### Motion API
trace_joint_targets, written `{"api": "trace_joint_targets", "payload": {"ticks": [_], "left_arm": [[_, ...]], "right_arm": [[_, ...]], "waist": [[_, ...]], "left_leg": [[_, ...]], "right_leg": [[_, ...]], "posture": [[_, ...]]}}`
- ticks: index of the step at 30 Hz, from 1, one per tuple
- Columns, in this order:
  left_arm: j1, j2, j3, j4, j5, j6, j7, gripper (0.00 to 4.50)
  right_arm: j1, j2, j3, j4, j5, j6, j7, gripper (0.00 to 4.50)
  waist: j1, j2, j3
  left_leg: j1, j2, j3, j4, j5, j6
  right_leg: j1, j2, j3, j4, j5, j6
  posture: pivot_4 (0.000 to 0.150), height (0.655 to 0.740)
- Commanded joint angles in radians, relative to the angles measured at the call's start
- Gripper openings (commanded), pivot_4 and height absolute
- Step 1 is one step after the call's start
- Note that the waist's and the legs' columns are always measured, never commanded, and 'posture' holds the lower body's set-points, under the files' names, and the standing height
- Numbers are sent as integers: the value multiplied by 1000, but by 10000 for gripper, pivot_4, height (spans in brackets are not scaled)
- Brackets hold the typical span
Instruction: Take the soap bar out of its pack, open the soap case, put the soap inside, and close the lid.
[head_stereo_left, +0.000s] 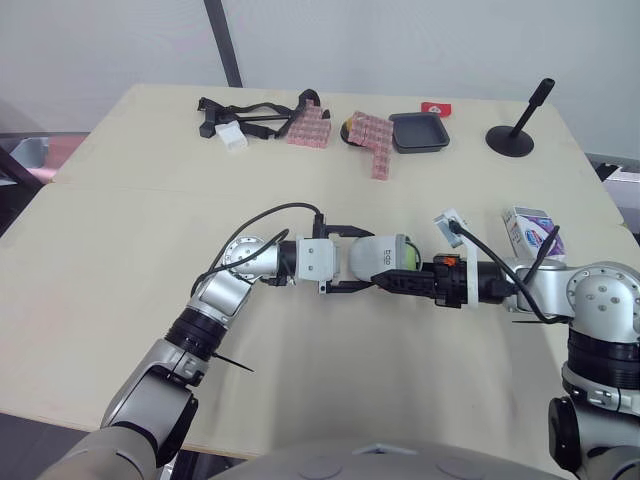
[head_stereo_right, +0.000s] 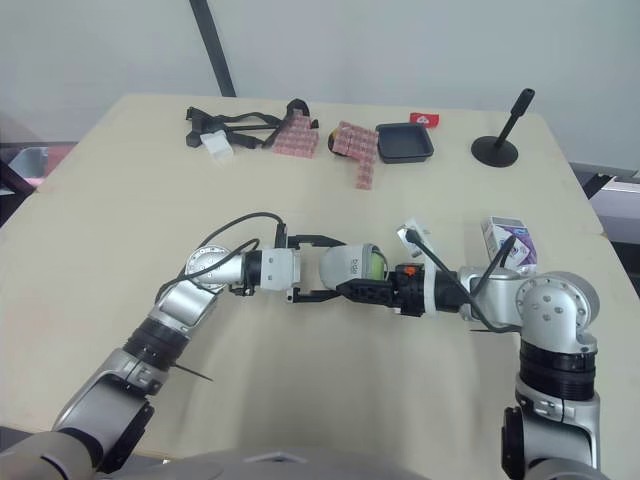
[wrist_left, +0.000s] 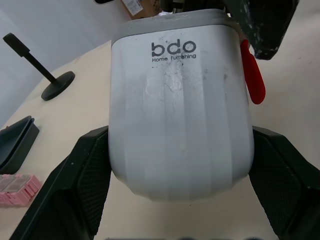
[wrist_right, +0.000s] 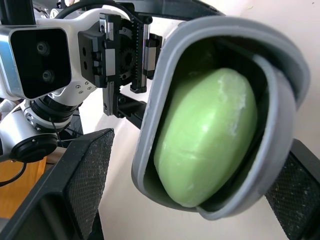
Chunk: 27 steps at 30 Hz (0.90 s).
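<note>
Right wrist view: oval soap (wrist_right: 205, 137), rounded case (wrist_right: 227, 35)

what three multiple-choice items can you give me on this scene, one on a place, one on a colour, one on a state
1. Where on the table does the soap pack lie? A far-left corner; B the robot's right side; C dead centre.
2. What colour is the soap bar? A pink; B white; C green.
3. How is the soap case? A lying shut on the table; B held in the left pincer, soap showing inside; C held empty.
B: it lies near the right edge. C: the bar inside the case is green. B: the pincer clamps the case, and the bar shows in its mouth.
</note>
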Motion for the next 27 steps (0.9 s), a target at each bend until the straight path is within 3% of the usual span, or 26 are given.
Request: {"api": "trace_joint_targets", "payload": {"ticks": [1, 14, 22, 27], "left_arm": [[-15, -4, 3, -27, -12, -18, 1, 34338], [-15, -12, -6, -31, -1, -23, 5, 34338], [-29, -16, -3, -12, 6, -26, 13, 34338], [-34, -20, -1, -2, 17, -32, 26, 34338]], "right_arm": [[-23, -15, -5, -5, 21, -17, 3, 44866], [-24, -2, -15, 21, 33, -18, -17, 44866], [-19, -22, -6, 28, 34, -7, -6, 22567], [-12, -31, 1, 25, 42, -12, -5, 22334]], "waist": [[0, 0, 0], [0, 0, 0], [0, 0, 0], [0, 0, 0]], "left_leg": [[0, 0, 0, 0, 0, 0], [0, 0, 0, 0, 0, 0], [0, 0, 0, 0, 0, 0], [0, 0, 0, 0, 0, 0]], "right_leg": [[0, 0, 0, 0, 0, 0], [0, 0, 0, 0, 0, 0], [0, 0, 0, 0, 0, 0], [0, 0, 0, 0, 0, 0]], "posture": [[1500, 7400], [1500, 7400], [1500, 7400], [1500, 7400]]}}
